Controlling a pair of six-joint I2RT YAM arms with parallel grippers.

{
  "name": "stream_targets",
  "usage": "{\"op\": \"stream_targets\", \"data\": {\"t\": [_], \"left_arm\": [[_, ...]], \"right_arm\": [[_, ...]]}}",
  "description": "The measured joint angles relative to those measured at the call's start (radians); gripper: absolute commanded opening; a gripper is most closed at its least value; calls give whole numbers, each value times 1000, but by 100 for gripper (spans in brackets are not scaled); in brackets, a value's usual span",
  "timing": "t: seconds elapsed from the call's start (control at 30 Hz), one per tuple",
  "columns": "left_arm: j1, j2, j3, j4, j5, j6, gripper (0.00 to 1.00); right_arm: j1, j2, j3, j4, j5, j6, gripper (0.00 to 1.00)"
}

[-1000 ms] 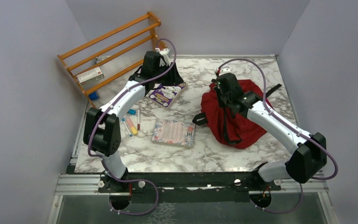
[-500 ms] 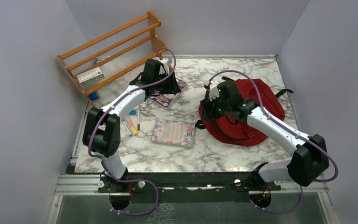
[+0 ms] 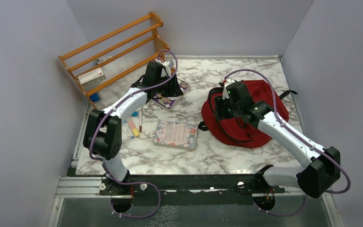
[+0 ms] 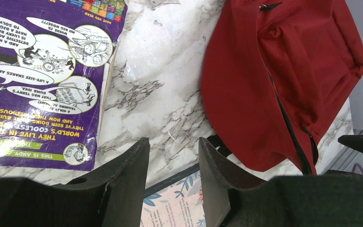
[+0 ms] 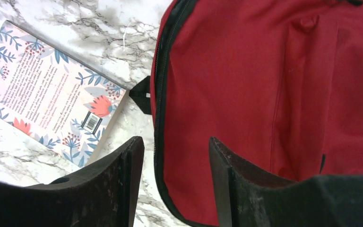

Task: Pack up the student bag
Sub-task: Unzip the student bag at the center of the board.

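**Step in hand (judged): opening the bag for loading.**

1. Right end effector (image 5: 174, 144): the jaws stand spread and hold nothing. They straddle the zipper (image 5: 158, 94) along the bag (image 5: 264, 94) edge. Whether the fingers touch the fabric cannot be told.
2. Left end effector (image 4: 172, 142): the jaws are partly spread and empty. It hangs over bare table (image 4: 160, 71), apart from the bag, with the purple book (image 4: 42, 85) just beside it on the side away from the bag.
3. Find the zipper pull before closing the right jaws. No pull is clear in the right wrist view, and a pinch on plain fabric will likely lift the whole bag rather than part the zipper.
4. Once a pull or a lip is gripped, draw along the zipper line, not across it.
5. The soft shell will likely slide on the table, so use the left end effector to pin the bag.

**Condition of the bag**

- Dark red soft fabric with black zipper trim and black straps.
- It lies flat and slack on the table under the right arm, with creases across the panel.
- The zipper looks closed along the visible run, and no lining shows.
- A black tab sticks out at the zipper edge.
- The floral book (image 5: 52, 94) lies just beside that edge, not touching the fabric.
- The pens (image 3: 132, 125) lie well apart from the bag, beyond the floral book.
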Motion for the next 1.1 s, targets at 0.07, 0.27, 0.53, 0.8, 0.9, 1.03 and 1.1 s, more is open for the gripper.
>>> {"op": "stream_targets", "data": {"t": [0.07,0.27,0.53,0.8,0.9,1.03,1.1], "left_arm": [[0,0,-1,2,3,-3,44],[0,0,-3,6,12,-5,44],[0,-17,-33,14,24,-11,44],[0,-28,-49,23,26,-12,44],[0,-34,-49,26,26,-12,44],[0,-34,-53,28,26,-12,44],[0,-35,-58,28,26,-12,44]], "right_arm": [[0,-18,-15,-2,3,14,52],[0,-13,-40,-10,7,36,46],[0,37,-21,-26,105,84,41],[0,93,-5,1,74,80,51],[0,124,-4,10,50,75,53],[0,146,-4,18,6,64,59],[0,146,-4,31,-19,60,63]]}}
